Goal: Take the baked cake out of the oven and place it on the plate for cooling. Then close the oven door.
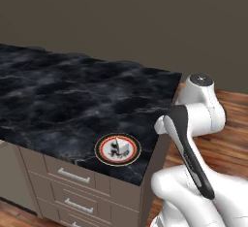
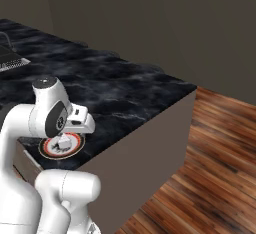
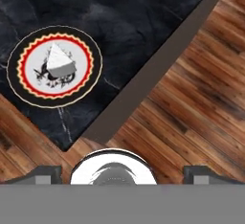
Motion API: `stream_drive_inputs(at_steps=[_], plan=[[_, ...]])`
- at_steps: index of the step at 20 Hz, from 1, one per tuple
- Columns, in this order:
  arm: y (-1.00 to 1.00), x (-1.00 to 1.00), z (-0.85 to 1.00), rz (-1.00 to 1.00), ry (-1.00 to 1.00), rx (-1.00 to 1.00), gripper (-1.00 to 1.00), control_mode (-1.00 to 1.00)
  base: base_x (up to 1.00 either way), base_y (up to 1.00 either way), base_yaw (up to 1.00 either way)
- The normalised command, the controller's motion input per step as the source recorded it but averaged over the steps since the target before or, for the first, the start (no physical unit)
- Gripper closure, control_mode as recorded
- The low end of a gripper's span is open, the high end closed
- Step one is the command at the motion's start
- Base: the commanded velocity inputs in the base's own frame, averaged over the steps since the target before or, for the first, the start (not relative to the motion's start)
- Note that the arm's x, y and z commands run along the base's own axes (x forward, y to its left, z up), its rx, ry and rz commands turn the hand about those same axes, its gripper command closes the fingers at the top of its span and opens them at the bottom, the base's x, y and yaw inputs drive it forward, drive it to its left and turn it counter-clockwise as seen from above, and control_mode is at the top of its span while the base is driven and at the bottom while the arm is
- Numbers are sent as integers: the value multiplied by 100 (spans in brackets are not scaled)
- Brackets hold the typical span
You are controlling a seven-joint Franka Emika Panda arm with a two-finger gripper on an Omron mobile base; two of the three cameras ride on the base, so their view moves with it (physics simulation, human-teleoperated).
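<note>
while the cake slice (image 3: 60, 62) is sitting on the plate (image 3: 91, 50) near the black marble desk (image 1: 72, 95) corner, the pincer (image 3: 122, 173) is hovering released above the wooden floor (image 3: 191, 89).

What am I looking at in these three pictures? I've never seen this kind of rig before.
It is a simulated kitchen with a white robot arm on a driving base. Two cameras ride behind the arm, one to its left and one to its right; the third sits on the hand and looks down along the gripper, whose two dark finger tips stand apart with nothing between them. A black marble counter carries a plate with a red and black rim near its corner, and a white wedge of cake sits on it. Wooden floor lies beyond the counter.
</note>
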Motion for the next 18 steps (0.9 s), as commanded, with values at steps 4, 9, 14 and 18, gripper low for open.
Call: stream_drive_inputs(at_steps=[4,9,14,18], plan=[[0,11,-9,-3,23,0,-100,-100,0,0,0],[-6,-2,-7,-3,4,0,-100,100,-23,-16,-4],[0,0,0,0,0,0,-100,100,-100,-82,-15],[0,0,0,0,0,0,-100,100,-83,-100,-13]])
